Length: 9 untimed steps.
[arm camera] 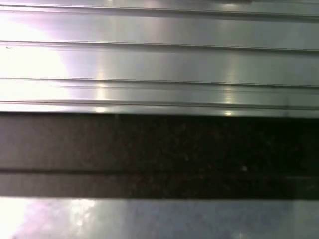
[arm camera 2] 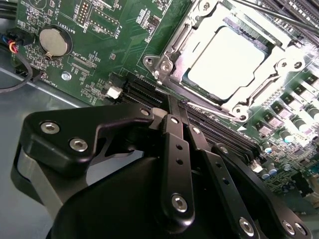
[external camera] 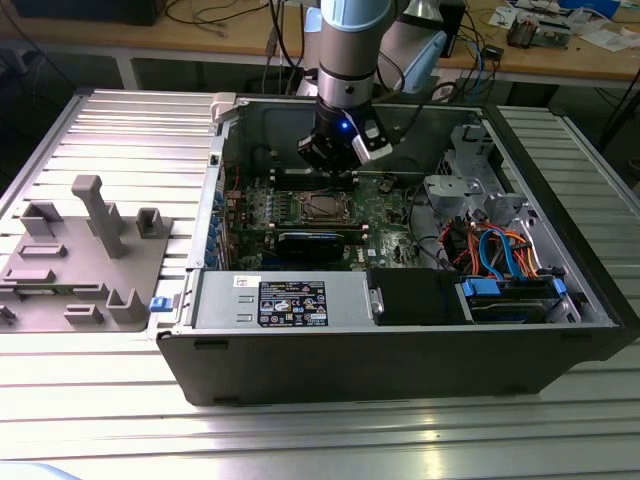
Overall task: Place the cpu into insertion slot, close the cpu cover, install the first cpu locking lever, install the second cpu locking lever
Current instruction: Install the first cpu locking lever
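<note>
Supporting table [external camera: 130, 130]: ribbed aluminium, carrying an open computer case [external camera: 350, 365] that lay on its side in the exterior view.
Arm [external camera: 345, 50]: reached down into the case from its far wall, over the green motherboard [arm camera 2: 99, 50].
Gripper [arm camera 2: 178, 107]: black fingers looked pressed together at the tips, low over the board and just beside the socket's near corner; whether they pinched anything could not be told.
Insertion slot [arm camera 2: 160, 63]: silvery-rimmed square on the board, already filled.
Cpu cover [arm camera 2: 178, 52]: metal frame lay flat and closed over the slot, its window open to the chip.
Cpu [arm camera 2: 227, 62]: pale metal square seated in the slot, framed by the cover.
Locking lever [arm camera 2: 214, 110]: thin wire rod ran along the cover's near edge, its end right at the fingertips. Latched or not could not be told.
Step in hand: judged to be lever work, with chip and cover already done.
Doing it well: probably a steady push down and then sideways so the rod slid under its hook — tips kept on the wire's end, clear of the black memory slots [arm camera 2: 142, 92] right beside it, and no force on the cover itself.
</note>
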Tool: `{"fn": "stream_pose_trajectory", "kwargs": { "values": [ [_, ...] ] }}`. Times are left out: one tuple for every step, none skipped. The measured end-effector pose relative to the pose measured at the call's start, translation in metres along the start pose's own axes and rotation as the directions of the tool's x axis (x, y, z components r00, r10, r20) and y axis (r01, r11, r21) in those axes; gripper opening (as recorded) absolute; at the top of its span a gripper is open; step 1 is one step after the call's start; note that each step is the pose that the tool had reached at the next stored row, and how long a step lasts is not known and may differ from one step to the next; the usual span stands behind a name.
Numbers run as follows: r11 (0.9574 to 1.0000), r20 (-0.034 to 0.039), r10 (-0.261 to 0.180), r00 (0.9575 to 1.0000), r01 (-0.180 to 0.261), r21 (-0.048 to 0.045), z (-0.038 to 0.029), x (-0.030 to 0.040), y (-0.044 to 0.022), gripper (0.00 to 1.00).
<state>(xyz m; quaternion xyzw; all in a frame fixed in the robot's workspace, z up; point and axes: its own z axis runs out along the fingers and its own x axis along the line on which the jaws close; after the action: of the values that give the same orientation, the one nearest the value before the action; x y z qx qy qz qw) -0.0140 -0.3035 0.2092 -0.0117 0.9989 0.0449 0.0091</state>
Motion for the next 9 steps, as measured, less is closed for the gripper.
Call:
{"fn": "stream_pose_trajectory", "kwargs": {
  "values": [
    [1.0000,0.0000,0.000,1.0000,0.000,0.0000,0.0014,-0.0003,-0.0002,0.11],
    [1.0000,-0.0001,0.000,1.0000,0.000,0.0000,0.0023,-0.0004,-0.0003,0.11],
    [1.0000,0.0000,0.000,1.0000,0.000,0.0000,0.0032,-0.0006,-0.0003,0.11],
    [1.0000,0.0000,0.000,1.0000,0.000,0.0000,0.0039,-0.0007,-0.0004,0.11],
    [1.0000,0.0000,0.000,1.0000,0.000,0.0000,0.0046,-0.0008,-0.0005,0.11],
    [1.0000,-0.0001,0.000,1.0000,0.000,0.0001,0.0051,-0.0010,-0.0005,0.11],
    [1.0000,-0.0001,0.000,1.0000,0.000,0.0002,0.0052,-0.0010,-0.0005,0.11],
    [1.0000,-0.0001,0.000,1.0000,0.000,0.0003,0.0052,-0.0010,-0.0006,0.11],
    [1.0000,-0.0001,0.000,1.0000,0.000,0.0003,0.0052,-0.0010,-0.0006,0.11]
  ]
}}
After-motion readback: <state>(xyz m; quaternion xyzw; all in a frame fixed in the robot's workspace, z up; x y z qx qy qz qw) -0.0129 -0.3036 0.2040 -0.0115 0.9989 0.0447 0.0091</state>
